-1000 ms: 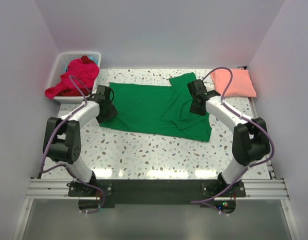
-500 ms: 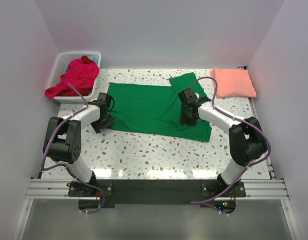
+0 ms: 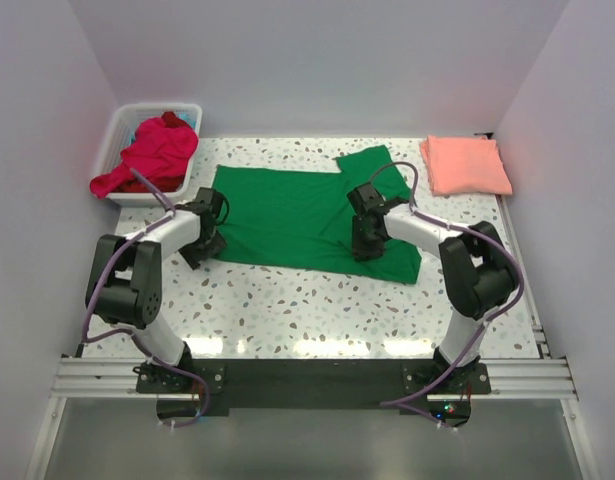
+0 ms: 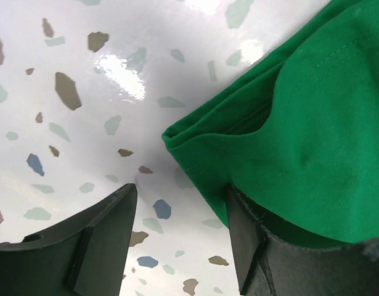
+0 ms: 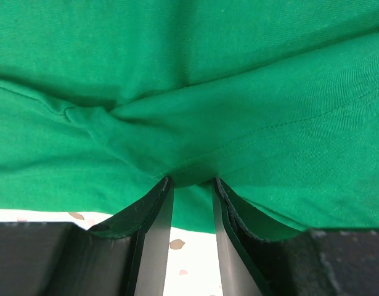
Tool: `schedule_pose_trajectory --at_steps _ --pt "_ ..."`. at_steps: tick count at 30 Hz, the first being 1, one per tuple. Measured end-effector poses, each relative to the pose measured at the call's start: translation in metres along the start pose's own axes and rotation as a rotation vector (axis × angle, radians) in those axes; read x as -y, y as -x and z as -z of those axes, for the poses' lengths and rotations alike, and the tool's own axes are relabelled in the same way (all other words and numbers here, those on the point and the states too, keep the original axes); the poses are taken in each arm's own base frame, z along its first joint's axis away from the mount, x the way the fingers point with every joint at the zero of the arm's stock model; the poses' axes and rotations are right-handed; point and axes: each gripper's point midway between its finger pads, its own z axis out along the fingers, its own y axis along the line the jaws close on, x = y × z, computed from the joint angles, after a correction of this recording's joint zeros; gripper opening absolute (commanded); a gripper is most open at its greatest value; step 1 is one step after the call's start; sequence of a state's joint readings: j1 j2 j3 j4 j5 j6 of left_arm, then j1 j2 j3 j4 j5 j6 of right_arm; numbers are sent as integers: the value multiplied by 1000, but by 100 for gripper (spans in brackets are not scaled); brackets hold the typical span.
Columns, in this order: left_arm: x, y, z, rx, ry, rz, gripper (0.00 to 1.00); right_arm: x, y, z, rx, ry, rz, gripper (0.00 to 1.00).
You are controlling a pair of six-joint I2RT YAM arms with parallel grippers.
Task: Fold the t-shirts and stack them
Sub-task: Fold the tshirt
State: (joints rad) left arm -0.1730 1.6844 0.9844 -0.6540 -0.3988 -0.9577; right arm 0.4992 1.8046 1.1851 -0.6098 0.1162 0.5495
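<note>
My left tool stood open astride a corner of the green t-shirt, apparently positioned to grasp it. My right tool narrowly flanked a ridge of the cloth; whether it gripped, I could not tell.

One green t-shirt, one pink t-shirt, one basket of clothes, two arms

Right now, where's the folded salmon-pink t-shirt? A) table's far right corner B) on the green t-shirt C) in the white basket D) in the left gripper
A: the salmon-pink t-shirt lies folded at the far right corner of the table, apart from the green t-shirt.
</note>
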Motion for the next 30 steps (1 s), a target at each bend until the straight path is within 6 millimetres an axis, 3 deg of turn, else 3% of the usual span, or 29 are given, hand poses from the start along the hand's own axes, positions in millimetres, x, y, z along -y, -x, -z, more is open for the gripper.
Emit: schedule_pose_trajectory --at_steps 4,7,8,14,26,28,30 --pt "-10 -3 1 4 29 11 64 0 0 -2 -2 2 12 35" --pt "-17 -5 2 6 47 12 64 0 -1 -3 -5 0 21 27" --pt "-19 -5 3 5 51 11 64 0 -1 -3 -5 0 23 16" --pt "-23 -8 4 2 60 6 63 -1 0 -10 -13 0 37 0" --pt "-36 -14 9 -15 82 -23 63 -12 17 -6 26 20 42 0" --pt "-38 -14 11 -15 88 -32 63 -17 27 -1 48 32 43 18" --pt "-40 -14 12 -15 91 -35 63 -22 36 4 72 40 46 18"
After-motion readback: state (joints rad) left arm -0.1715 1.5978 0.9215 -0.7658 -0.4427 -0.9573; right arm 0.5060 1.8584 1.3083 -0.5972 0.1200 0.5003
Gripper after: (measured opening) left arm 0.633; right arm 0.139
